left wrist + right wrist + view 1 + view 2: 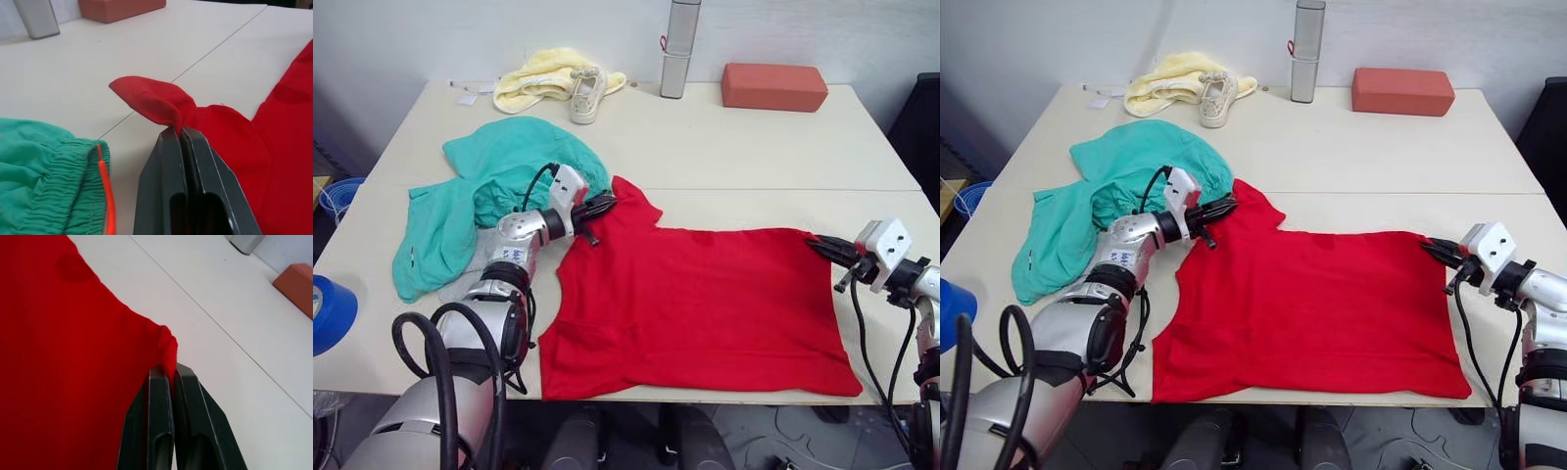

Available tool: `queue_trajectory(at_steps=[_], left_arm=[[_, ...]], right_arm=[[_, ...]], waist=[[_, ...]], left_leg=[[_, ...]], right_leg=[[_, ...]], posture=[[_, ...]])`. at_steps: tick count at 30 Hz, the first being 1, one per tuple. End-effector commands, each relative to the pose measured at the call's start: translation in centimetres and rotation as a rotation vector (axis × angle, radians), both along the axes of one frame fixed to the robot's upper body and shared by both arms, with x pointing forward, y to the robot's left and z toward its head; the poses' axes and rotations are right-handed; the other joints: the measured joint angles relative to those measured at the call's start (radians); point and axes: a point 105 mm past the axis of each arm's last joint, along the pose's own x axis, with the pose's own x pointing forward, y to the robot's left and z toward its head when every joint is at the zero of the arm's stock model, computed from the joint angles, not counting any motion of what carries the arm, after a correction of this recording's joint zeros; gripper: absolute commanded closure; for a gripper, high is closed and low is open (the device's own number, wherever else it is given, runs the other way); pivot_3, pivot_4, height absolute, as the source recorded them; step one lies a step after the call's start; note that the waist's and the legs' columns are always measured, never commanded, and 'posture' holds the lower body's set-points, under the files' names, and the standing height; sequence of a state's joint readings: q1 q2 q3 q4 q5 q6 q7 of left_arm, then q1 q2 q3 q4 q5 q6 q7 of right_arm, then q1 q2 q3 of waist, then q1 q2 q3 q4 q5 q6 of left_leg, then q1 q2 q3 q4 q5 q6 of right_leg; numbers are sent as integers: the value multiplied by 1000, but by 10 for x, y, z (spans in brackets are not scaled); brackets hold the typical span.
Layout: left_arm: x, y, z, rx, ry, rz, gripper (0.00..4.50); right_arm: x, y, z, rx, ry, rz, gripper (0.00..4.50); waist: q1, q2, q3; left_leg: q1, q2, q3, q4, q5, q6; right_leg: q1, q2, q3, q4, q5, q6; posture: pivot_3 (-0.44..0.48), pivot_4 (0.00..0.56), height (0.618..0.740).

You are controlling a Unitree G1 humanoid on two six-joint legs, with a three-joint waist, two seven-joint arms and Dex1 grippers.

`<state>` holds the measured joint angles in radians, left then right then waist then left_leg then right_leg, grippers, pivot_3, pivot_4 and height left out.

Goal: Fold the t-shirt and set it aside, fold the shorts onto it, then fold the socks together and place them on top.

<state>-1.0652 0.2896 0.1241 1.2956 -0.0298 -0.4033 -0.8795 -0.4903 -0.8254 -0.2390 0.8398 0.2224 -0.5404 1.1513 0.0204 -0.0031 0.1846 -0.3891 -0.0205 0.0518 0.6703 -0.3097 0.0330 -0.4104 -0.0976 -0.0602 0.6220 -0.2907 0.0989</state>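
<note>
left eye view: the t-shirt (705,308) lies spread over the near half of the desk (754,147), one side along the near edge and its lower hem toward the right. the left pincer (605,204) is clamped on the shirt's far left corner, where a sleeve sticks up toward the middle of the desk. the right pincer (818,244) is clamped on the shirt's far right corner, close to the desk's right edge. the shorts (480,201) lie bunched on the left side of the desk, just beside the left pincer and touching the shirt's left edge. at the far edge sit a pale yellow cloth (543,73) with a beige sneaker (586,95) against it, a grey upright cylinder (677,49) and a reddish brick-shaped block (773,86) toward the far right corner.

right eye view: same layout; both pincers grip opposite far corners of the shirt, the cloth between them lying flat.

left wrist view: the two fingers (166,191) are pressed together with a fold of red sleeve pinched between their tips. the shorts' gathered waist and its coral drawstring (105,188) lie just beside them.

right wrist view: the fingers (159,426) are closed tight on the puckered red corner, bare desk beyond it.
</note>
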Motion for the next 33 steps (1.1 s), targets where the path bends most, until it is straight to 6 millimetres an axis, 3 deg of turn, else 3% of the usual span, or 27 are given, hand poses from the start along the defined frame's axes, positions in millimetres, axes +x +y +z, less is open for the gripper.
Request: queue_trajectory(at_steps=[1, 7, 11, 23, 33], left_arm=[[-8, 3, 11, 87, -162, -56, 4500], [-20, 10, 8, 157, -267, -99, 4500], [-27, 15, 5, 199, -310, -129, 4500], [-41, 21, -3, 251, -395, -164, 4500], [-57, 31, -26, 286, -356, -213, 4500]], right_arm=[[-11, -1, 4, -105, -73, 46, 4445], [-23, -4, 0, -161, -139, 42, 4445], [-28, -15, 1, -98, -140, -19, 4445], [-47, -22, -24, -119, -66, -31, 4445], [-50, -19, -38, -89, -17, -31, 4445]], waist=[[0, 0, 0], [1, 0, 0], [1, 0, 0], [1, 0, 0], [1, 0, 0]], left_leg=[[0, 0, 0, 0, 0, 0], [0, 0, 1, 1, 0, 1], [0, 0, 0, 2, 0, 1], [0, 1, 1, 3, -1, 2], [1, 1, 2, 4, -1, 2]], right_leg=[[0, 0, 0, 0, 0, 0], [0, -1, 1, 0, 0, 0], [1, -2, 1, 0, 0, 0], [1, -2, 2, 1, 0, 0], [1, -2, 3, 2, 0, 0]], posture=[[0, 150, 740], [0, 150, 740], [0, 150, 740], [0, 150, 740], [0, 150, 740]])
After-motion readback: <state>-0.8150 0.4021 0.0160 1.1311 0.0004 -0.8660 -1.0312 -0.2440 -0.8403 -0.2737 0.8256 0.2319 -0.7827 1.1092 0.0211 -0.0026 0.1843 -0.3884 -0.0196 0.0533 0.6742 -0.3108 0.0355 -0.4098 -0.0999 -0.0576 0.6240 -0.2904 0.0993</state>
